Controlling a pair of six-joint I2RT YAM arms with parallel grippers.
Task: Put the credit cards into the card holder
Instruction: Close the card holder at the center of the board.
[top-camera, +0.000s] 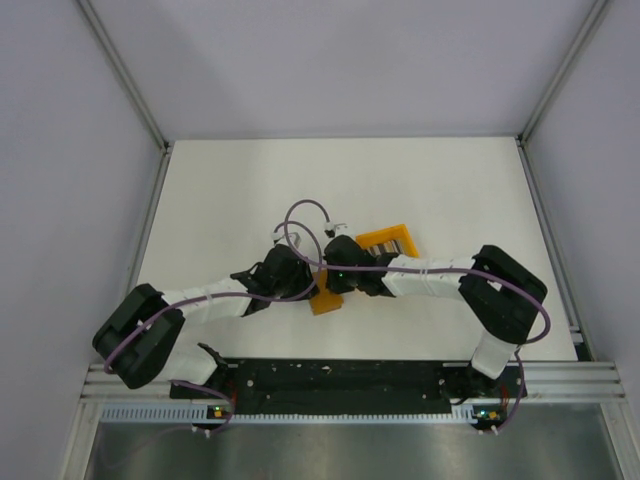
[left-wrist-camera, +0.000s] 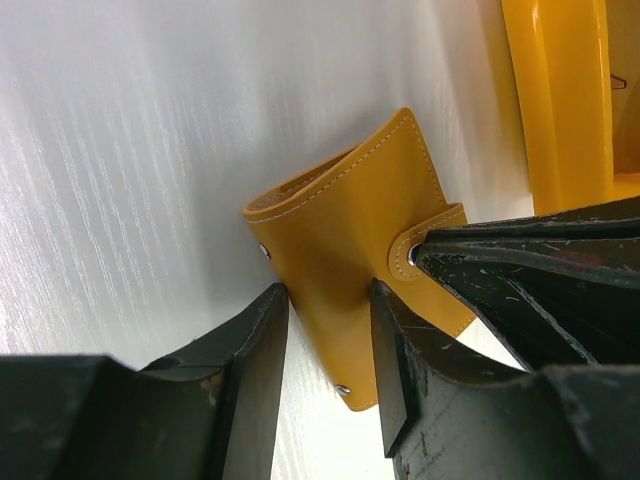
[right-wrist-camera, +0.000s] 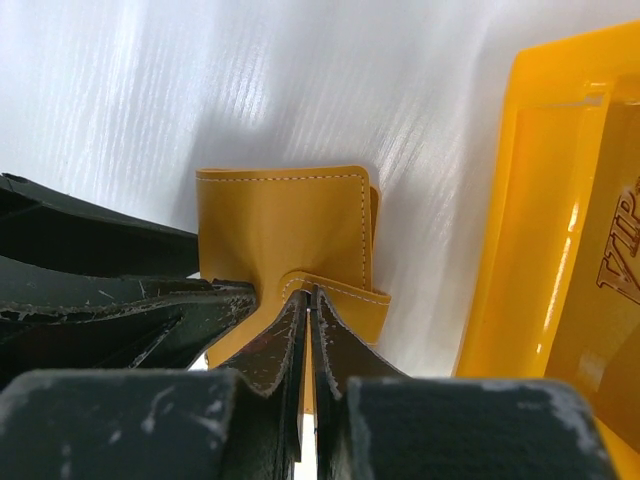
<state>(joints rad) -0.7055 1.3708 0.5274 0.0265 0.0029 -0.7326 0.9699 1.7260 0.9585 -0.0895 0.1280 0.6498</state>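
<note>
The mustard card holder (left-wrist-camera: 345, 225) lies folded on the white table, small in the top view (top-camera: 326, 303) where both arms meet. My left gripper (left-wrist-camera: 327, 300) straddles its lower part, one fingertip on its left edge and the other on its face, not pinching it. The right gripper (right-wrist-camera: 310, 292) is shut on the holder's clasp tab (right-wrist-camera: 350, 295), and its tips reach the snap in the left wrist view (left-wrist-camera: 425, 255). Greyish stripes inside the orange bin in the top view could be the credit cards; they are too small to tell.
A bright orange plastic bin (top-camera: 390, 240) (right-wrist-camera: 540, 250) stands just right of and behind the holder, close to the right gripper. White table (top-camera: 220, 190) spreads to the back and both sides, bounded by frame posts and walls.
</note>
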